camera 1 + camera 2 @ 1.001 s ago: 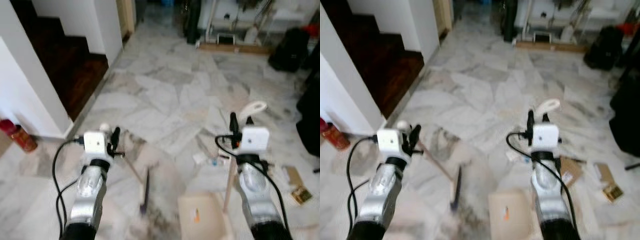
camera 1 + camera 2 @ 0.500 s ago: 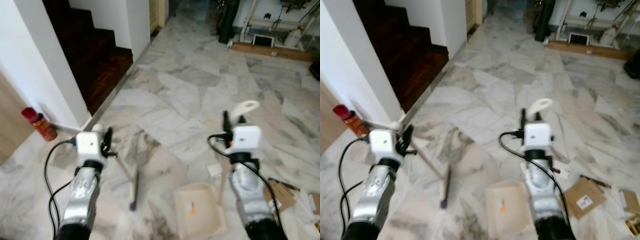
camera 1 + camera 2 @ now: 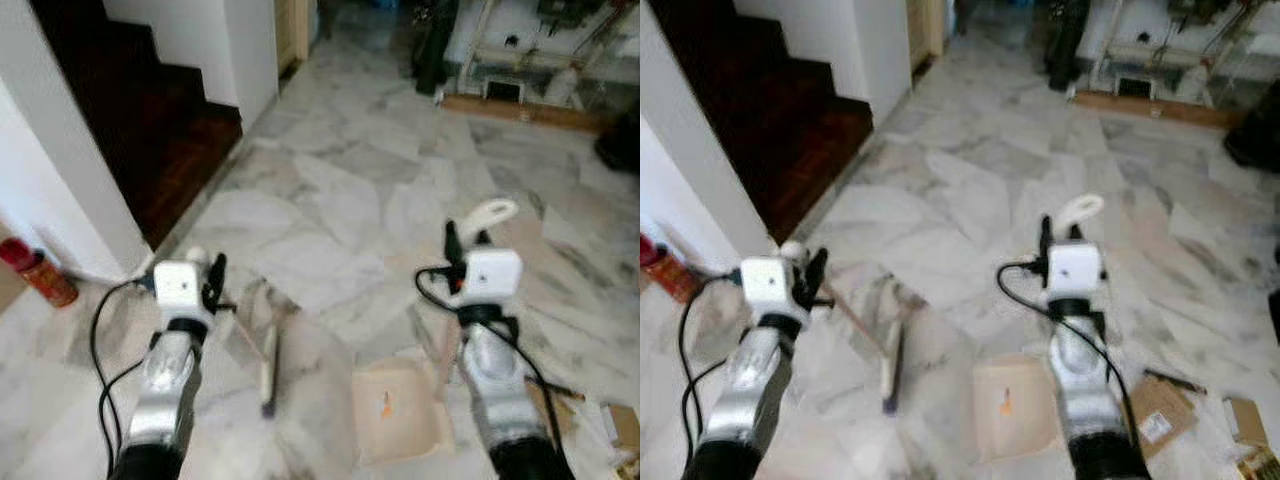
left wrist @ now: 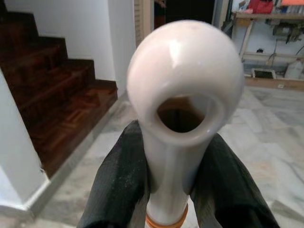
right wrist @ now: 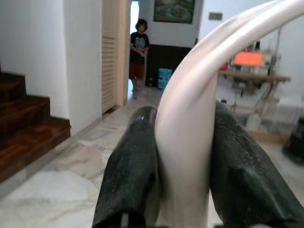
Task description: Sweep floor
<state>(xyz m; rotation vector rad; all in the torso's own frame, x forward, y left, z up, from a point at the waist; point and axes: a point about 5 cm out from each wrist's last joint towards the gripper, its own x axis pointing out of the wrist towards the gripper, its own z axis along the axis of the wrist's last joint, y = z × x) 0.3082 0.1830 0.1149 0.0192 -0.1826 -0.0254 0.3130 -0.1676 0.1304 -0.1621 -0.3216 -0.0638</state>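
Observation:
My left gripper (image 3: 207,276) is shut on the white top end of a broom handle (image 4: 183,118), which has a hole through its rounded tip. The pale stick slants down to the broom head (image 3: 267,368) on the marble floor between my arms. My right gripper (image 3: 461,243) is shut on the curved white handle of a dustpan (image 5: 190,118). The handle's looped top (image 3: 490,212) rises above the fingers, and the beige dustpan tray (image 3: 398,410) rests on the floor just inside my right arm.
A dark wooden staircase (image 3: 150,130) and a white wall (image 3: 55,190) stand at the left, with a red can (image 3: 35,272) at the wall's foot. Cardboard scraps (image 3: 1160,405) lie at the right. Shelving and clutter (image 3: 520,60) line the back. A person (image 5: 139,52) stands in a far doorway.
The whole picture has shifted and blurred, so the camera has moved. Both grippers keep their hold on the broom and the dustpan, which stay in the same place relative to my arms.

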